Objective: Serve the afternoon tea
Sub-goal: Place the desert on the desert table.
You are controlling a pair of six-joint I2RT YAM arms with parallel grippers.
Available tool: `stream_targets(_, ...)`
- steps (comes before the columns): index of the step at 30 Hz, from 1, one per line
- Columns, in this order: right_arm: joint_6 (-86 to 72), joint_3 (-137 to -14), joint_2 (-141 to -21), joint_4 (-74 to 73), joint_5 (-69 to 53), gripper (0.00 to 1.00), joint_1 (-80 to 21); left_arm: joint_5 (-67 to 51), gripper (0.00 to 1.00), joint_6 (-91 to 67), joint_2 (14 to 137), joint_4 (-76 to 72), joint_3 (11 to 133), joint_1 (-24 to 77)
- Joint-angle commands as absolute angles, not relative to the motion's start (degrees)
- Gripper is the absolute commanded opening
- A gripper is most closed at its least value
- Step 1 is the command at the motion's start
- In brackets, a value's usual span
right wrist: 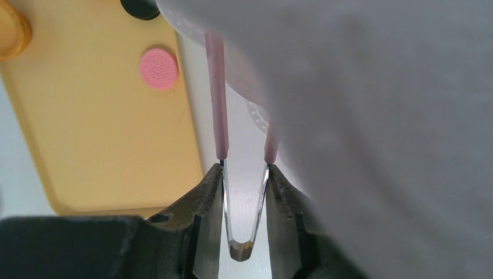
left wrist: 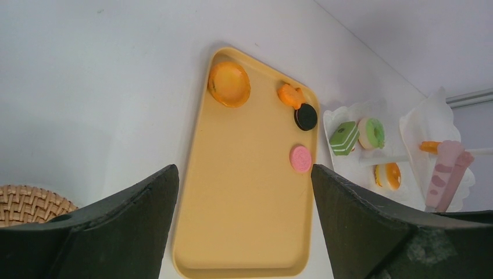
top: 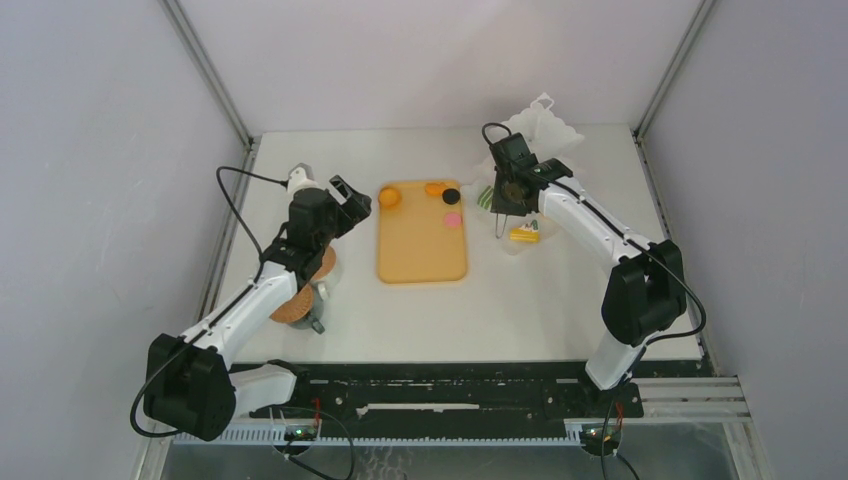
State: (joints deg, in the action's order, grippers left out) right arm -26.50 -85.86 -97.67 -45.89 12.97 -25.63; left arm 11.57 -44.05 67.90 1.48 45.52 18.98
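Observation:
An orange tart (top: 389,197), a smaller orange pastry (top: 435,188), a black round (top: 451,195) and a pink round (top: 453,219) lie at the far end of the tan board (top: 420,255). A yellow wedge (top: 524,234) and a green cake (top: 486,197) sit on a white tiered cake stand to its right. My right gripper (top: 510,195) is shut on the thin pink tongs (right wrist: 220,116), whose tips point toward the cake stand. My left gripper (left wrist: 244,168) is open and empty above the board's left side. A green donut (left wrist: 372,132) and another orange tart (left wrist: 388,175) show in the left wrist view.
Two mugs with round woven covers stand under my left arm; a cover edge (left wrist: 29,203) shows in the left wrist view. A white tiered cake stand is at the back right and blurs the right wrist view (right wrist: 378,116).

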Motion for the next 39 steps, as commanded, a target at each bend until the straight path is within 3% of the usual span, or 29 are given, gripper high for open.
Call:
stream_targets(1,-28.28,-85.88,-95.71,-43.06,16.15,0.24,-25.86,10.83,0.89,-42.36,67.02,0.17,48.66,18.56)
stream_targets(13,-28.39,-85.34,-96.05,-44.16,15.29,0.45,-25.93,10.47,0.89,-42.71,66.75,0.05,48.18,18.27)
stream_targets(39,-27.0,-84.56,-89.97,-45.71,17.35,0.44,-31.06,11.35,0.89,-43.42,65.31,0.0,48.58,18.27)
